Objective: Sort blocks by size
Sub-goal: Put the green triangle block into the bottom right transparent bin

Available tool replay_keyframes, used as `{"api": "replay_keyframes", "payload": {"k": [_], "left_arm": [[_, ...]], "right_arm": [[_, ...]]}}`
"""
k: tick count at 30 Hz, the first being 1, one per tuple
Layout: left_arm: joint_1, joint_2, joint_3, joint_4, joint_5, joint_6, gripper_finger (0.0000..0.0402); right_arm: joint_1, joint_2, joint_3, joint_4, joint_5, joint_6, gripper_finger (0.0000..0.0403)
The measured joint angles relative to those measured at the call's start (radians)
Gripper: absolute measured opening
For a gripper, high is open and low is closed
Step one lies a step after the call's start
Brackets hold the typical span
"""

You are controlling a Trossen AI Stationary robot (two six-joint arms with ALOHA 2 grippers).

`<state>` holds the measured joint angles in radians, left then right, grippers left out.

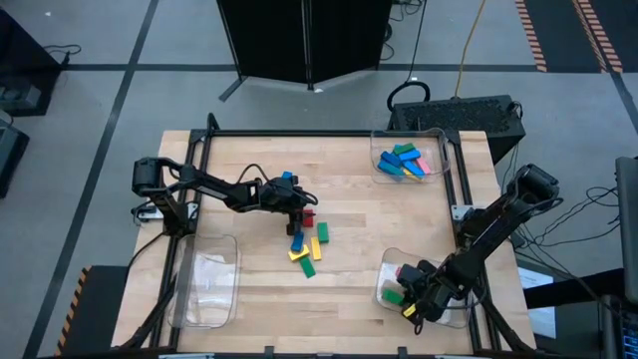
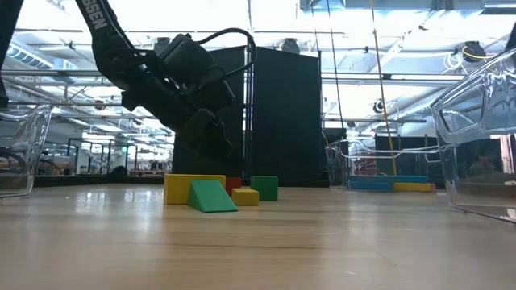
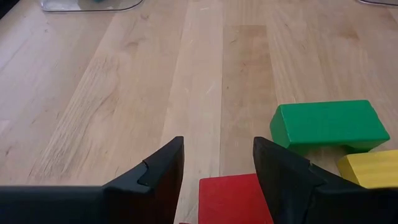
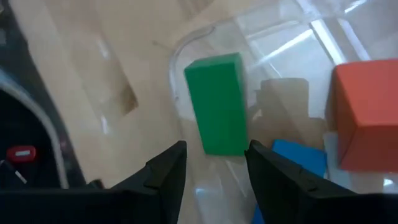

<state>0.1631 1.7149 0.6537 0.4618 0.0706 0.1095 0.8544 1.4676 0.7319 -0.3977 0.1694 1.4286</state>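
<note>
Listing from the high view: pale wood-grain tabletop (image 1: 349,269); loose blocks (image 1: 307,242), small rectangular bricks in blue, yellow, green and red, clustered near its centre. Left end effector (image 1: 299,213) sits over the far edge of that cluster. Clear plastic far tray (image 1: 447,150) holds blue, green, yellow and pink bricks. Clear near right tray (image 1: 383,284) holds a red and a green brick, with the right end effector (image 1: 414,307) above it. Clear near left tray (image 1: 204,281) sits beside the left arm's side.

Low view: yellow long brick (image 2: 193,188), green wedge-looking brick (image 2: 211,196), small yellow brick (image 2: 245,196) and green cube (image 2: 264,187) stand together on the wood.

Left wrist view: dark matte fingers (image 3: 163,174) stand apart, a smooth red block (image 3: 233,198) lying between them, not gripped; a green block (image 3: 326,124) lies just beyond.

Right wrist view: fingers (image 4: 168,171) apart, holding nothing; upright green brick (image 4: 217,102), orange-red block (image 4: 367,112) and a blue brick (image 4: 301,158) lie on glossy clear plastic.
</note>
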Motion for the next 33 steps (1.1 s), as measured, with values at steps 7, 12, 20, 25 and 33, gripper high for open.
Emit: {"api": "replay_keyframes", "payload": {"k": [7,12,20,25,33], "left_arm": [[0.0,-0.025,0.0,-0.037,-0.001,0.0,0.0194],[0.0,-0.099,0.0,-0.126,-0.046,0.0,0.0194],[-0.01,-0.194,0.0,-0.252,-0.05,0.029,0.0194],[-0.057,-0.227,0.0,-0.408,-0.044,0.142,0.0194],[-0.148,-0.232,-0.001,-0.529,0.073,0.187,0.0194]], "right_arm": [[0.019,-0.041,0.065,-0.035,0.045,-0.008,0.0145],[0.018,-0.097,0.157,-0.105,0.22,-0.174,0.0144],[-0.035,-0.151,0.195,-0.144,0.528,-0.347,0.0144],[-0.14,-0.121,0.195,-0.142,0.598,-0.386,0.0144],[-0.334,-0.019,0.194,0.06,0.59,-0.587,0.0144]]}}
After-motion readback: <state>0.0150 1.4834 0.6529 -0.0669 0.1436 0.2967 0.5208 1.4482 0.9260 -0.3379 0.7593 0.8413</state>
